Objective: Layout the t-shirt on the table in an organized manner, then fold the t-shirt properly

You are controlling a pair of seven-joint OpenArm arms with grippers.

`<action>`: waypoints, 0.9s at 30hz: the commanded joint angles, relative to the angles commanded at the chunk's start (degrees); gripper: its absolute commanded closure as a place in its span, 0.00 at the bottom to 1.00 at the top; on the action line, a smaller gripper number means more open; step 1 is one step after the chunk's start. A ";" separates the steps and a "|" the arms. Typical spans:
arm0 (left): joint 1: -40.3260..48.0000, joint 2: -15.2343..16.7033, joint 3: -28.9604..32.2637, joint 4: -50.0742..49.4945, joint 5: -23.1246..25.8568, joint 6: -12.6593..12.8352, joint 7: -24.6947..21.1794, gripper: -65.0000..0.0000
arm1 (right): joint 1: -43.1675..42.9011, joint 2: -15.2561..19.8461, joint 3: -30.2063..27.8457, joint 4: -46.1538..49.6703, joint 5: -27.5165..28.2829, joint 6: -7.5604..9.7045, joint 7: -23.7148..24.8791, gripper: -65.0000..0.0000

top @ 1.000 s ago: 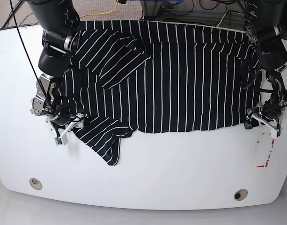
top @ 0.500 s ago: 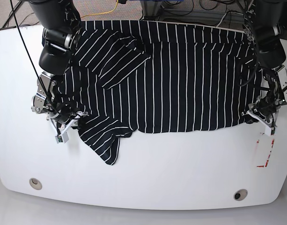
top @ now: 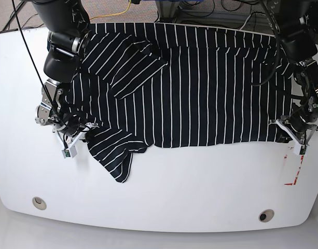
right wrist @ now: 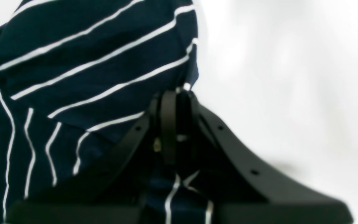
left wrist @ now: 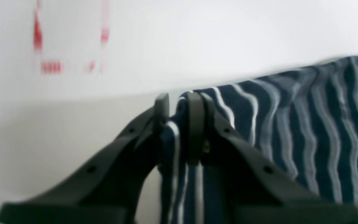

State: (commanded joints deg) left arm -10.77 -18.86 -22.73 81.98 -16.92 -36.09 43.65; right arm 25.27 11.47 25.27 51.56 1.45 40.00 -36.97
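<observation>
One t-shirt (top: 190, 88), black with thin white stripes, spread across the far half of the table (top: 164, 192). Body lies mostly flat with stripes running near-to-far. Far edge reaches the table's far edge. One sleeve is folded over onto the body at far left, stripes diagonal there. A second flap of cloth trails toward the near side at left, ending in a rumpled point (top: 120, 166). Near hem runs roughly straight from that flap to the right corner.

Two grippers, both on the cloth:
- left gripper (top: 292, 130), on the scene's right, jaws pinched closed on the shirt's near right corner; left wrist view shows striped cloth (left wrist: 306, 118) squeezed between the two fingers (left wrist: 194, 124), hem running off to the right.
- right gripper (top: 70, 136), on the scene's left, jaws clamped on the shirt edge by the near-left flap; right wrist view shows cloth (right wrist: 82, 77) bunched above and between the closed fingers (right wrist: 168, 118).

Table: two round metal holes near the near edge, one left (top: 39, 203), one right (top: 266, 215). One red rectangular mark (top: 293, 168) near right, just beyond the left gripper toward the near side, also visible blurred in the left wrist view (left wrist: 51, 67).
</observation>
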 joint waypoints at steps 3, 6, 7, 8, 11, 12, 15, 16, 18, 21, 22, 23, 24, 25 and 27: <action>2.55 0.09 0.88 4.66 -0.09 -1.05 2.29 0.88 | 0.00 0.00 0.00 0.00 0.00 0.00 0.00 0.92; 4.84 0.09 3.25 8.35 -0.26 -1.93 3.78 0.88 | 0.00 0.00 0.00 0.00 0.00 0.00 0.00 0.92; 5.71 0.09 3.87 9.41 -0.26 -2.11 4.04 0.88 | 0.00 0.00 0.00 0.00 0.00 0.00 0.00 0.92; 7.03 0.09 4.57 11.08 -0.26 -2.55 4.40 0.88 | 0.00 0.00 0.00 0.00 0.00 0.00 0.00 0.92; 10.55 0.09 6.68 14.42 -0.26 -3.43 4.66 0.88 | 0.00 0.00 0.00 0.00 0.00 0.00 0.00 0.92; 11.34 0.09 7.38 15.12 -0.26 -3.52 4.66 0.88 | 0.00 0.00 0.00 0.00 0.00 0.00 0.00 0.92; 13.98 0.00 9.32 17.32 -0.18 -3.91 4.66 0.88 | 0.00 0.00 0.00 0.00 0.00 0.00 0.00 0.92; 15.03 0.00 9.58 18.11 -0.18 -3.91 4.66 0.88 | 0.00 0.00 0.00 0.00 0.00 0.00 0.00 0.92; 16.26 0.00 9.76 18.81 -0.09 -3.91 4.66 0.88 | 0.00 0.00 0.00 0.00 0.00 0.00 0.00 0.92; 17.41 -0.18 9.93 18.81 -0.09 -3.91 4.66 0.87 | 0.00 -0.09 0.00 0.00 0.00 0.00 0.00 0.92; 17.58 -0.26 10.11 18.81 -0.18 -3.91 4.75 0.87 | 0.00 -0.09 0.00 0.00 0.00 0.00 0.00 0.92; 17.67 -0.26 10.20 18.81 -0.18 -3.91 4.75 0.87 | 0.00 -0.09 0.00 0.00 0.00 0.00 0.00 0.92; 18.11 -0.35 10.99 18.81 0.00 -3.91 5.19 0.83 | 0.00 -0.09 0.00 0.00 0.00 0.00 0.00 0.92; 18.20 -0.35 11.60 18.81 0.00 -3.91 5.63 0.80 | 0.00 -0.09 0.00 0.00 0.00 0.00 0.00 0.92; 18.20 -0.79 12.92 18.99 0.00 -3.91 6.86 0.71 | 0.00 -0.09 0.00 0.00 0.00 0.00 0.00 0.92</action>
State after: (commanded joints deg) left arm 7.43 -19.65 -9.80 100.97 -16.92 -40.00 50.51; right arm 25.27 11.38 25.27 51.56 1.45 40.00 -36.97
